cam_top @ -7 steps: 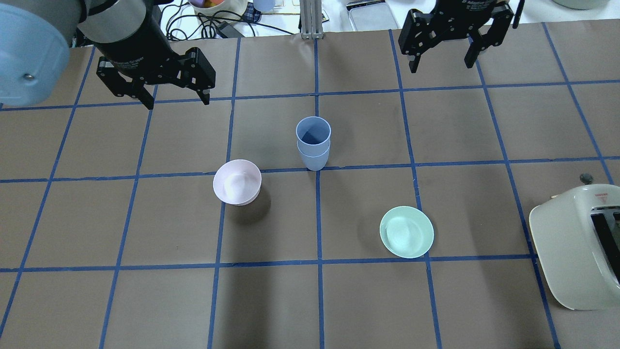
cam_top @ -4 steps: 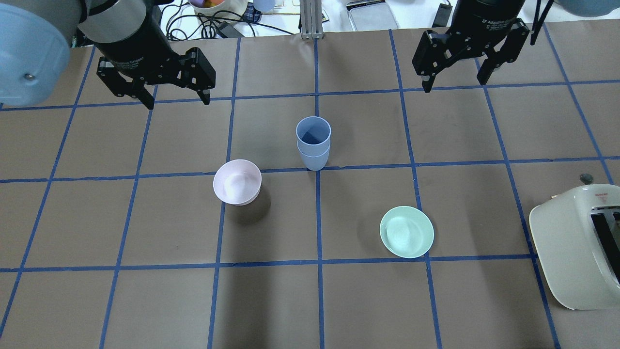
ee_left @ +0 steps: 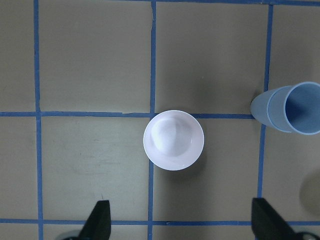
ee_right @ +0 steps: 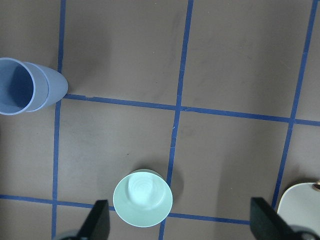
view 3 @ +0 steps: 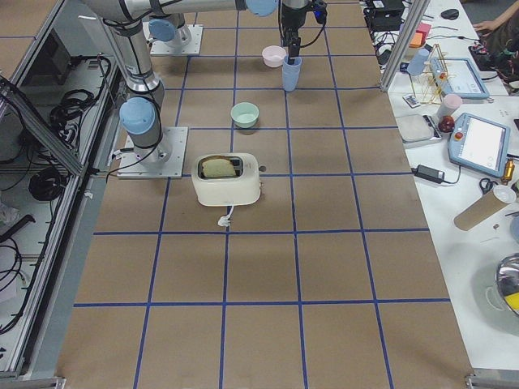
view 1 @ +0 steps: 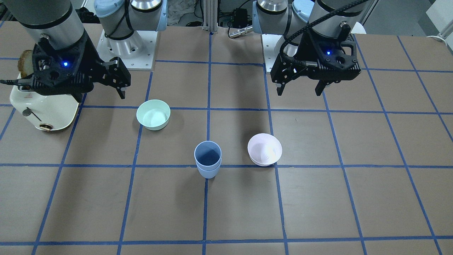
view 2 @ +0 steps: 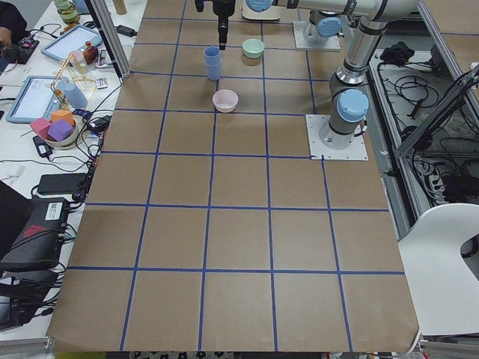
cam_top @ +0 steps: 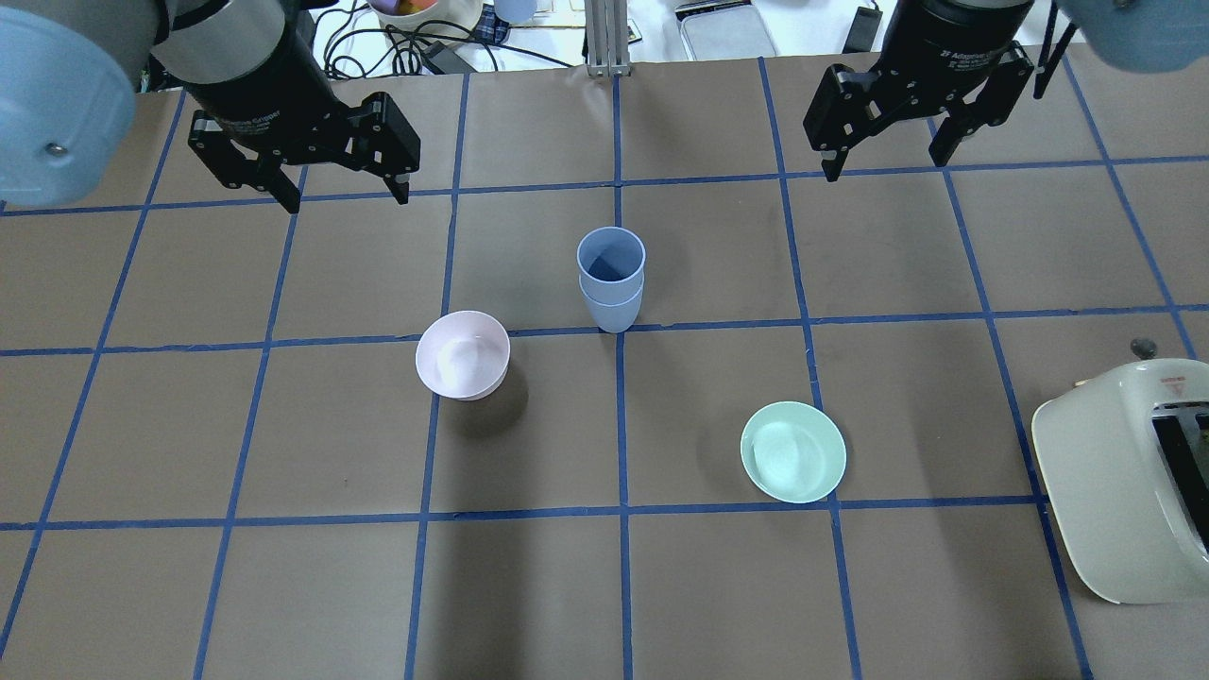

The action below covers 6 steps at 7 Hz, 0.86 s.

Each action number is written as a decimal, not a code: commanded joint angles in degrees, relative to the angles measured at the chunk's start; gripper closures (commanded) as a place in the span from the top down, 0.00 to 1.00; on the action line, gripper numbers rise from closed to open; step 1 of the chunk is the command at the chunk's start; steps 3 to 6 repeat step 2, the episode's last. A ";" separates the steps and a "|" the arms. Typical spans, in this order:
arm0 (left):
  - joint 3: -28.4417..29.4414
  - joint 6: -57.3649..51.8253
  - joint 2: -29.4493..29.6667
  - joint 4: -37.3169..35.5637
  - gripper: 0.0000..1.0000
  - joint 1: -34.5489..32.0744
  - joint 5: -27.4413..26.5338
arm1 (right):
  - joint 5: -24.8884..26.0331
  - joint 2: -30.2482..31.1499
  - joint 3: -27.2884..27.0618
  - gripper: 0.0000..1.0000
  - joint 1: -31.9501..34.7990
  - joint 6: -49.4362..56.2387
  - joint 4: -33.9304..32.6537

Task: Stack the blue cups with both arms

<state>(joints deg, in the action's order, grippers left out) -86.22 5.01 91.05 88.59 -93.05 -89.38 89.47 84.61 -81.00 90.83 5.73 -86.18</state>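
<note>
The two blue cups (cam_top: 611, 279) stand upright, one nested inside the other, on a blue tape line at the table's middle (view 1: 208, 159). They also show at the edge of the left wrist view (ee_left: 287, 107) and of the right wrist view (ee_right: 27, 85). My left gripper (cam_top: 345, 194) is open and empty, raised above the table, far-left of the cups. My right gripper (cam_top: 885, 162) is open and empty, raised far-right of them. Neither gripper touches anything.
A pale pink bowl (cam_top: 462, 354) sits near-left of the cups, below my left gripper (ee_left: 173, 140). A mint-green bowl (cam_top: 792, 451) sits near-right of them. A cream toaster (cam_top: 1124, 482) stands at the table's right edge. Clutter lies beyond the far edge.
My right gripper has moved to the right and a little lower in the overhead view, still open. The left gripper, the cups and the bowls have not moved.
</note>
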 commanded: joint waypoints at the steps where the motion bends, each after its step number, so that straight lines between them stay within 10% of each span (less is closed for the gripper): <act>1: 0.00 0.00 0.00 0.00 1.00 -0.03 0.00 | 0.01 -0.15 -0.04 1.00 -0.22 -0.28 -0.57; 6: 0.00 0.00 0.00 0.00 1.00 -0.03 0.00 | 0.01 -0.15 -0.04 1.00 -0.22 -0.20 -0.48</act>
